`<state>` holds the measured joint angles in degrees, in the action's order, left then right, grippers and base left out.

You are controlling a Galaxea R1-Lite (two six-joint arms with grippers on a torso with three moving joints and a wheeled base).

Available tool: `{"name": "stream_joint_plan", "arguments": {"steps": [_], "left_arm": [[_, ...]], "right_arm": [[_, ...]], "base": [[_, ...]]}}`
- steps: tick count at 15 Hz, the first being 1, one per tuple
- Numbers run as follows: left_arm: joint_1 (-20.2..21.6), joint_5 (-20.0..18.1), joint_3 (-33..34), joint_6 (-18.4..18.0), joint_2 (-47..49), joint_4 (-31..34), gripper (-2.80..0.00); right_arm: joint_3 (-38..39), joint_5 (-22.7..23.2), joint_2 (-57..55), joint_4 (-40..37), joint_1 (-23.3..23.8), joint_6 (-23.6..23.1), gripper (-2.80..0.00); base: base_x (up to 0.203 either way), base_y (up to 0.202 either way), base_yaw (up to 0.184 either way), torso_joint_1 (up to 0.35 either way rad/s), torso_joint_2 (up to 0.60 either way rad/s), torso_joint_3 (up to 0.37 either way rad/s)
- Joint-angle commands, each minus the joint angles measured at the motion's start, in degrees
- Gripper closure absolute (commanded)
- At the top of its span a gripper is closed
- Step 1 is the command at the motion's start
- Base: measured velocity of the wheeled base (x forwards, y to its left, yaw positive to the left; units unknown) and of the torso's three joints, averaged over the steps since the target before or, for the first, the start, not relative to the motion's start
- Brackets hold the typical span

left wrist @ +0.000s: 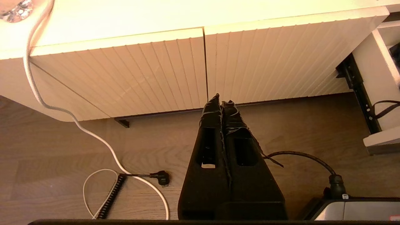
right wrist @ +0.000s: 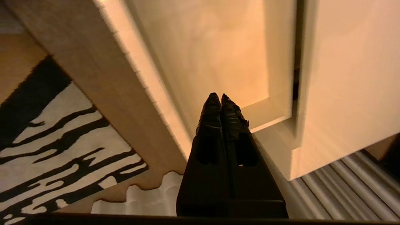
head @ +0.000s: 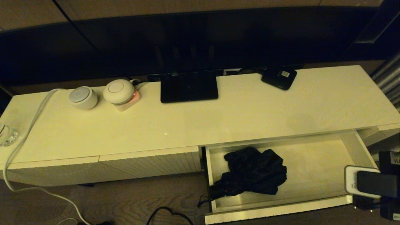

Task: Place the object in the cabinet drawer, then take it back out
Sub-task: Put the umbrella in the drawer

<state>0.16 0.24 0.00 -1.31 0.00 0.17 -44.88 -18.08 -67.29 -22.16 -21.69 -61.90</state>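
The cabinet drawer (head: 315, 170) stands pulled out at the right of the cream cabinet. The black folding umbrella (head: 253, 172) lies in its left half, fabric bunched, handle toward the front left corner, and its thin strap (head: 201, 200) hangs over the drawer's side. Neither gripper touches it. My right arm (head: 372, 184) is at the drawer's front right corner. There the right gripper (right wrist: 218, 97) is shut and empty over the drawer's bare floor (right wrist: 212, 47). My left gripper (left wrist: 220, 98), out of the head view, is shut and empty, low before the closed ribbed fronts (left wrist: 150, 72).
On the cabinet top stand a flat black stand (head: 189, 86), a small black box (head: 279, 77), two round white devices (head: 83, 97) and a glass (head: 6, 134). A white cable (head: 28, 125) runs down to the floor. Black cables (left wrist: 300, 154) lie on the wood floor; a patterned rug (right wrist: 56, 150) lies right.
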Motion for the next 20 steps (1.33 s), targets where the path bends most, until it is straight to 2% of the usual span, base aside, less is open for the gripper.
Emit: {"name": "stream_joint_plan", "arguments": {"steps": [1,3,5,6,11,15,20], "left_arm": [[0.02,0.02,0.18,-0.01,0.0,0.0,0.0],[0.02,0.02,0.18,-0.01,0.0,0.0,0.0],[0.02,0.02,0.18,-0.01,0.0,0.0,0.0],[0.02,0.02,0.18,-0.01,0.0,0.0,0.0],[0.02,0.02,0.18,-0.01,0.0,0.0,0.0],[0.02,0.02,0.18,-0.01,0.0,0.0,0.0],[0.02,0.02,0.18,-0.01,0.0,0.0,0.0]], "right_arm": [[2.95,0.43,4.04,-0.22,0.11,-0.25,0.0],[5.9,2.16,6.61,-0.03,0.63,1.36,0.0],[7.44,5.64,7.8,0.08,0.79,7.09,0.0],[7.53,6.5,7.96,0.1,1.12,7.99,0.0],[5.58,9.63,2.85,0.12,-0.13,8.02,0.0],[-0.66,10.72,-6.6,0.03,-1.82,8.08,0.0],[-6.12,12.6,-19.17,0.28,-6.16,6.27,0.0]], "base": [[0.0,0.0,0.0,0.0,0.0,0.0],[0.0,0.0,0.0,0.0,0.0,0.0],[0.0,0.0,0.0,0.0,0.0,0.0],[0.0,0.0,0.0,0.0,0.0,0.0],[0.0,0.0,0.0,0.0,0.0,0.0],[0.0,0.0,0.0,0.0,0.0,0.0],[0.0,0.0,0.0,0.0,0.0,0.0]]}}
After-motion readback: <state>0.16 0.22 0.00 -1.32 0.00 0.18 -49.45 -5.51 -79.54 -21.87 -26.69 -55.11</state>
